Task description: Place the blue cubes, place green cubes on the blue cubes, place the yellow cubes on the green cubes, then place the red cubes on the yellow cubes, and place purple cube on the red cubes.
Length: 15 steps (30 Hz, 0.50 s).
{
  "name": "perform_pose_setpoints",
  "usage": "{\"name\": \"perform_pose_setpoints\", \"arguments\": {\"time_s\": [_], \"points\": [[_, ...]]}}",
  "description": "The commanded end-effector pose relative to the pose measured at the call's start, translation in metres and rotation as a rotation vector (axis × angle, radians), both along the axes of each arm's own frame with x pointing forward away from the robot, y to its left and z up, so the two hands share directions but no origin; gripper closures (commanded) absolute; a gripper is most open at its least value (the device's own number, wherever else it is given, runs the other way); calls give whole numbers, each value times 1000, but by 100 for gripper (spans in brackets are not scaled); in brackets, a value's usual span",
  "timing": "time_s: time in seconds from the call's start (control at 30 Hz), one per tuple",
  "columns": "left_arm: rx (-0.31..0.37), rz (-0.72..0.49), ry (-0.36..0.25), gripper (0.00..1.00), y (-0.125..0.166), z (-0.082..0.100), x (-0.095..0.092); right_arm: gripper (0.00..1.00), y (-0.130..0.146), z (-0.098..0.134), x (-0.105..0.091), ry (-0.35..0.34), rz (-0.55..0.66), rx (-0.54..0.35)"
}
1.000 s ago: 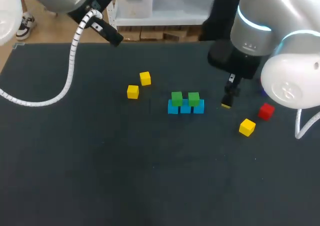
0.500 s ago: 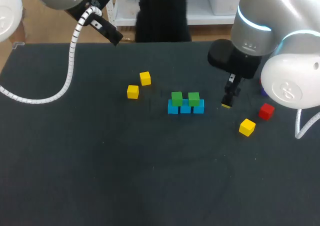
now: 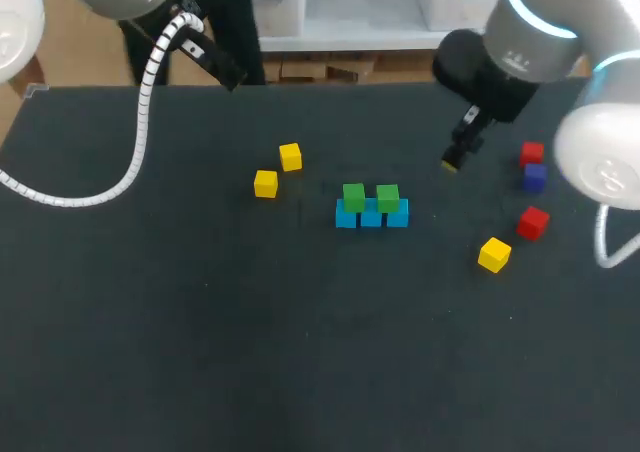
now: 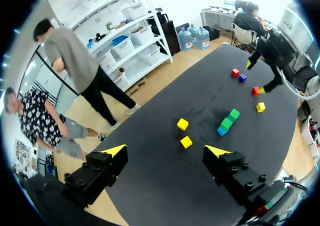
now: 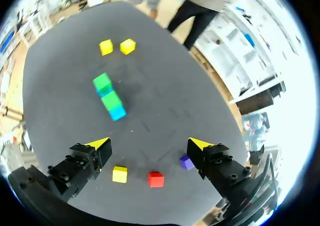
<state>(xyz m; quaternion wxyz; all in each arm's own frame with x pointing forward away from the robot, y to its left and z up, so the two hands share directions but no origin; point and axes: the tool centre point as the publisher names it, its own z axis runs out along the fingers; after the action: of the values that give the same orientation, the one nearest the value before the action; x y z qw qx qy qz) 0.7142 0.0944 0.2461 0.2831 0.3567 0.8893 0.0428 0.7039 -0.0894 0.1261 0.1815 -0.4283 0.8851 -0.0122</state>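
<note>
Three blue cubes (image 3: 371, 216) lie in a row at the table's middle, with two green cubes (image 3: 353, 195) on top of them. Two yellow cubes (image 3: 265, 183) lie to their left and a third yellow cube (image 3: 494, 255) to the right. Two red cubes (image 3: 533, 222) and a purple cube (image 3: 535, 176) lie at the right. My right gripper (image 3: 455, 154) hangs open and empty above the table, right of and behind the stack (image 5: 111, 100). My left gripper (image 4: 166, 151) is open and empty, high over the far left edge, with the yellow cubes (image 4: 183, 124) far ahead of it.
The table (image 3: 200, 322) is a dark mat. In the right wrist view a yellow cube (image 5: 119, 174), a red cube (image 5: 155, 179) and the purple cube (image 5: 186, 161) lie under the gripper. My left arm's white cable (image 3: 140, 152) hangs over the table's far left.
My right gripper has risen and drawn back from beside the stack, so a red and the purple cube at the right now show. No cube has moved. The left arm stays still.
</note>
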Motion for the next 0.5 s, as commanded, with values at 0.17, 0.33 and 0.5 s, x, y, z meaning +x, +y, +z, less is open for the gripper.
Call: {"name": "perform_pose_setpoints", "arguments": {"time_s": [0.17, 0.33, 0.5], "points": [[2, -1, 2, 0, 0, 0, 0, 0, -47, 28, 5, -197, -173, 233], [2, -1, 2, 0, 0, 0, 0, 0, -68, 42, 11, -253, -257, 327], [2, -1, 2, 0, 0, 0, 0, 0, -84, 50, 15, -307, -314, 358]]}}
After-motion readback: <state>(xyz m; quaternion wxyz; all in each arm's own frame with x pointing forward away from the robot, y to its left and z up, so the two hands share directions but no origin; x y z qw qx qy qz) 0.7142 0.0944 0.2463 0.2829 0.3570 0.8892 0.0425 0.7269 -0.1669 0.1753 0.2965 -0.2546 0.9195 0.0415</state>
